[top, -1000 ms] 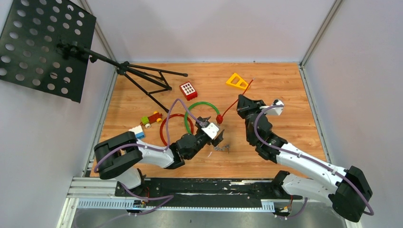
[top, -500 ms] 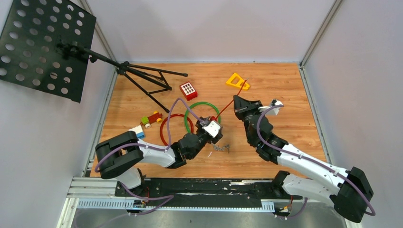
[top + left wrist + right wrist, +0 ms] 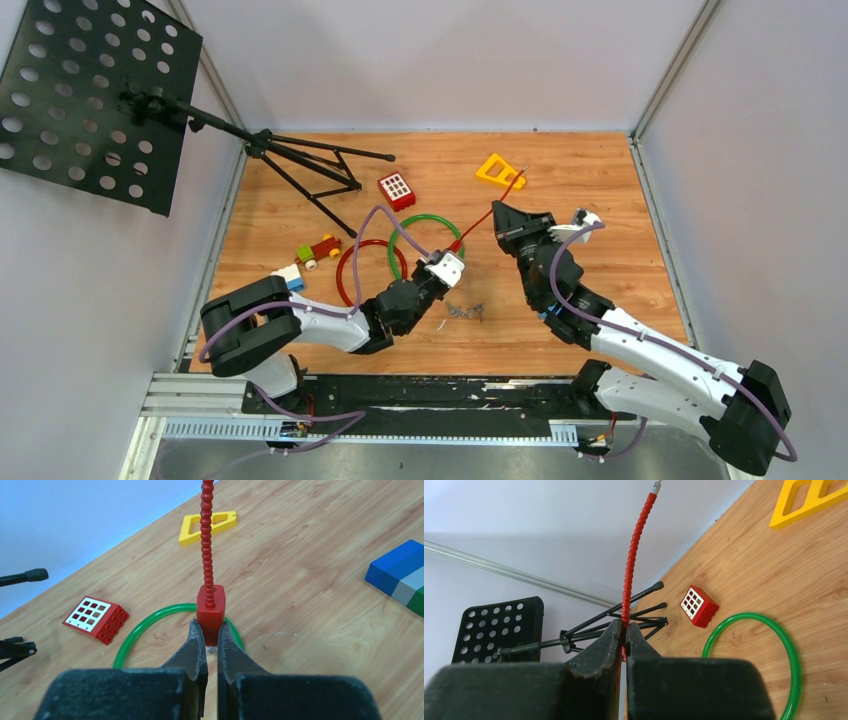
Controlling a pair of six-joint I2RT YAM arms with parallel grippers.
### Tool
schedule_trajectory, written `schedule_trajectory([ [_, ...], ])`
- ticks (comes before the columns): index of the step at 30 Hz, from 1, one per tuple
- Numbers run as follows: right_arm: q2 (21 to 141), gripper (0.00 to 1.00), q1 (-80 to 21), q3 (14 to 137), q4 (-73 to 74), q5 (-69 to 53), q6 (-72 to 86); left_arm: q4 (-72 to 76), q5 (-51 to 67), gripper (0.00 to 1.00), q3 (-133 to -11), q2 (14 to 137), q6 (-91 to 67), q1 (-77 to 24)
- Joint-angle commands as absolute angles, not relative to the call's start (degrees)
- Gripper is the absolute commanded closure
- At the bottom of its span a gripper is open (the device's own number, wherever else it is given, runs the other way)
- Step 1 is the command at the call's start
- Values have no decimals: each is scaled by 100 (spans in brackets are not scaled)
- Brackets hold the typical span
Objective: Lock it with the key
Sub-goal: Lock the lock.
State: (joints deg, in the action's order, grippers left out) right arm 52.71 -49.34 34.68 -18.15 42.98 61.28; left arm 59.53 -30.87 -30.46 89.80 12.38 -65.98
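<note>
- The left gripper (image 3: 209,630) is clenched on the red lock body (image 3: 210,611), which is held over the right rim of the green ring (image 3: 145,630).
- The right gripper (image 3: 623,627) is pinched shut on the ribbed red cable (image 3: 634,555) that runs out of that body, just right of the ring.
- The bunch of keys (image 3: 465,311) lies on the wood near the ring's near-right side, apart from both grippers.
- A red brick (image 3: 396,190) sits beyond the ring.
</note>
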Motion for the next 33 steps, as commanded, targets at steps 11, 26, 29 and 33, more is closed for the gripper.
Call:
schedule_trajectory([
  [11,5119,100,-4966,3691,-2168,4158,5559,6367,-3381,100,-2914,8813,1531,-6627],
  [26,5034,100,-4966,3688,-2444,3610,5179,6662,-3153,41,-2786,8820,1661,-6618],
  [29,5106,100,-4961,3716,-2459,3468,5276,6685,-3139,32,-2786,8840,1661,-6618],
  [33,5142,100,-4966,3752,-2461,3362,5302,6685,-3238,32,-2803,8855,1669,-6618],
])
